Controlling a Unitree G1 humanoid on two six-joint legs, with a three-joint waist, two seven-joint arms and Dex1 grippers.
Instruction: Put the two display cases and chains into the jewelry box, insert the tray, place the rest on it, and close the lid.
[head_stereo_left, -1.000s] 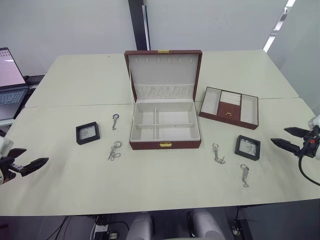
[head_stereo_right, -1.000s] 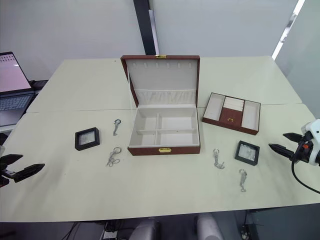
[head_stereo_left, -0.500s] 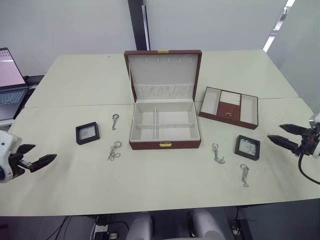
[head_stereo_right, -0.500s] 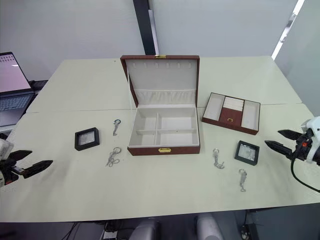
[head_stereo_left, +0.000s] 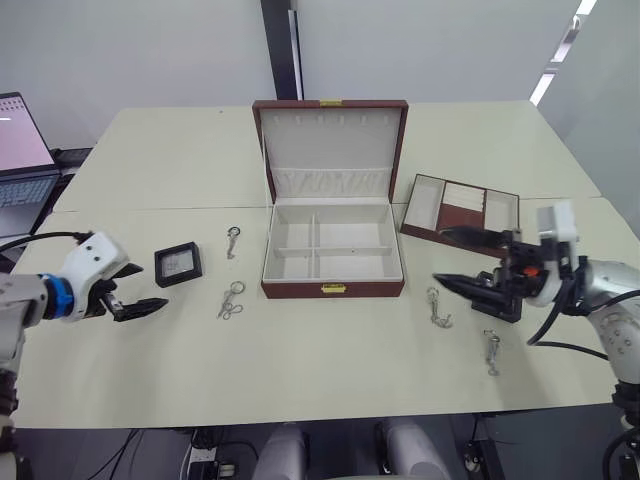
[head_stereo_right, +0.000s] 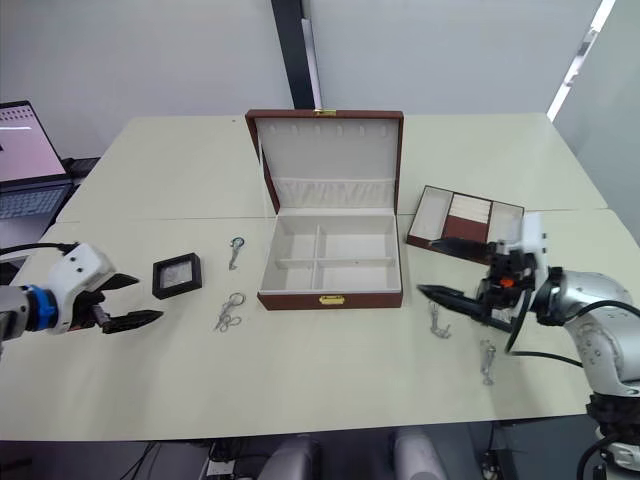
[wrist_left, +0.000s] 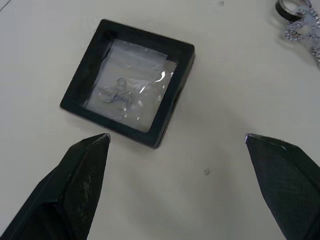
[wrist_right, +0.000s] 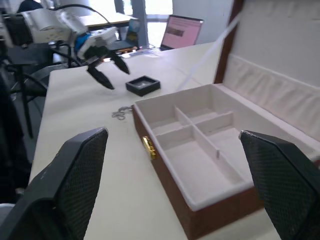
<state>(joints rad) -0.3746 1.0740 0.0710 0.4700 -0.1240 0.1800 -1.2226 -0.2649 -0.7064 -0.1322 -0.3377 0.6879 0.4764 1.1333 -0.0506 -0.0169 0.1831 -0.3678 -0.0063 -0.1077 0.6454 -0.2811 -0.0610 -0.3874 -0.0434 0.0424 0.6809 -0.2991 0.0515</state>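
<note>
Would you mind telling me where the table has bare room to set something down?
The near edge in front of the jewelry box is bare, as is the far table left of the lid. Around each display case chains crowd it.

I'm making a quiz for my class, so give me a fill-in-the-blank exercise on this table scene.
1. The lid of the box stands ____.
2. The tray lies on the table, on the robot's ____ of the box.
3. The left gripper, jaws open, points at a ____.
4. The box's compartments hold ____.

Missing words: open; right; case; nothing
</note>
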